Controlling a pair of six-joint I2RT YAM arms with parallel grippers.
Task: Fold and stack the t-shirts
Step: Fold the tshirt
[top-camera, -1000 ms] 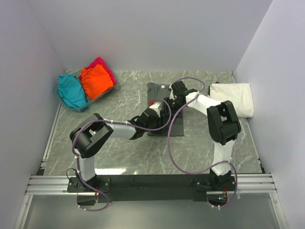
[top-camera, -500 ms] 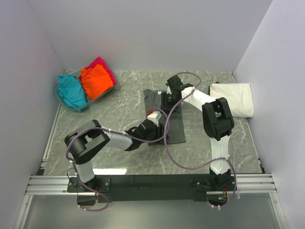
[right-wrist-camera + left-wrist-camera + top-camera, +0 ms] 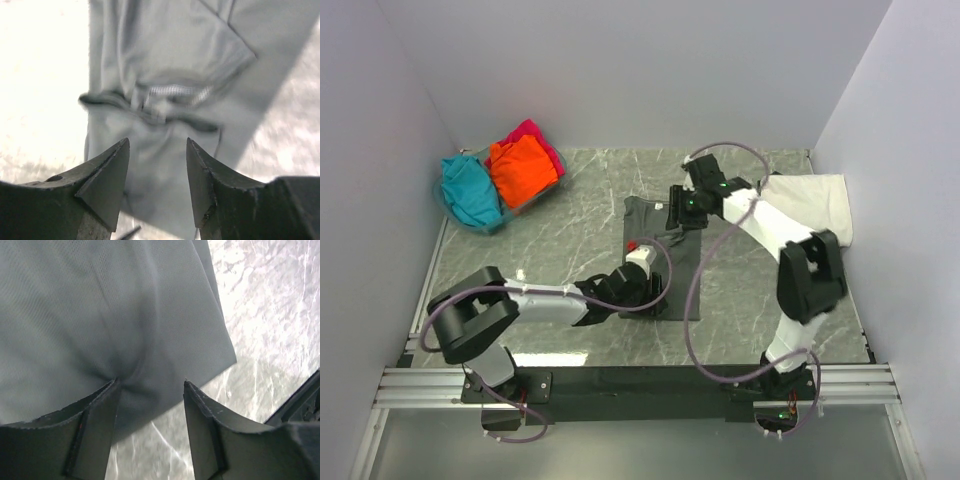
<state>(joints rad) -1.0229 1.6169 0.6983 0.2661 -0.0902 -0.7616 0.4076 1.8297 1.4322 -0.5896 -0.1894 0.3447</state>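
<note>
Left claw (image 3: 151,385) spread apart, one fingertip pressing a pucker into the near hem of the dark grey t-shirt (image 3: 648,222). Right claw (image 3: 157,142) apart too, hovering over its right side, beside the white neck label (image 3: 175,91). The shirt lies in a narrow folded strip, mid grey-marbled worktop (image 3: 550,240), with pale walls around. Right of it is a folded white t-shirt (image 3: 810,205). Back-left of it are an orange shirt (image 3: 520,170), teal shirt (image 3: 470,190) and magenta shirt (image 3: 535,135), heaped together.

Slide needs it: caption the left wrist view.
Open left pincer at the dark grey t-shirt's corner, marble table beneath.
</note>
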